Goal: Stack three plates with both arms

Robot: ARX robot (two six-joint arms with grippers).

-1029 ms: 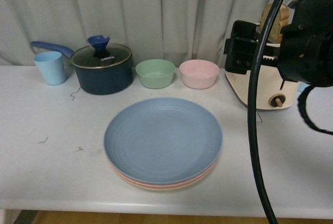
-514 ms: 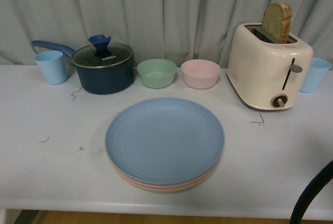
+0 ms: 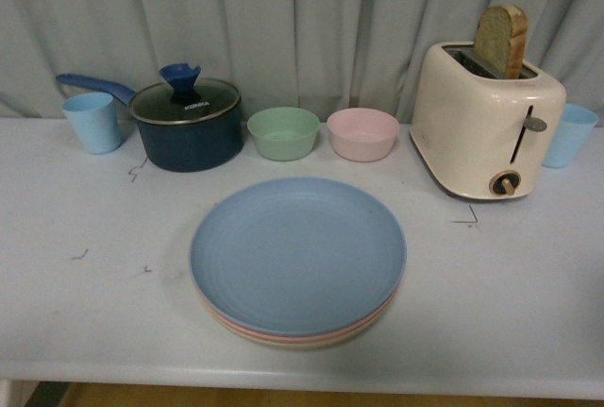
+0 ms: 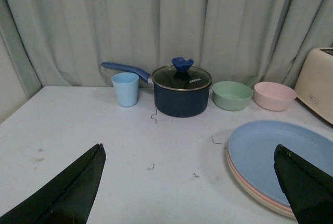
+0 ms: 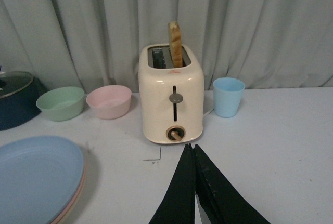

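Plates form a single stack on the white table [image 3: 75, 331], in front of the green bowl [image 3: 282, 132] and the pink bowl [image 3: 362, 133]: the blue plate [image 3: 297, 254] lies on top, the pink plate's rim [image 3: 241, 329] shows just beneath it, and the cream plate's rim [image 3: 311, 342] sits at the bottom, touching the table. Relative to the stack, the dark blue lidded pot [image 3: 186, 124] stands behind it towards the left, with a light blue cup [image 3: 92, 122] just beside the pot's handle. The cream toaster [image 3: 486, 124] stands behind the stack towards the right, a slice of bread [image 3: 501, 41] upright in its slot, and a second light blue cup [image 3: 569, 135] just past it.

Neither arm shows in the front view. The left gripper [image 4: 190, 187] has its fingers spread wide apart, empty, above the table beside the stack. The right gripper [image 5: 193, 193] has its fingers pressed together on nothing, in front of the toaster.
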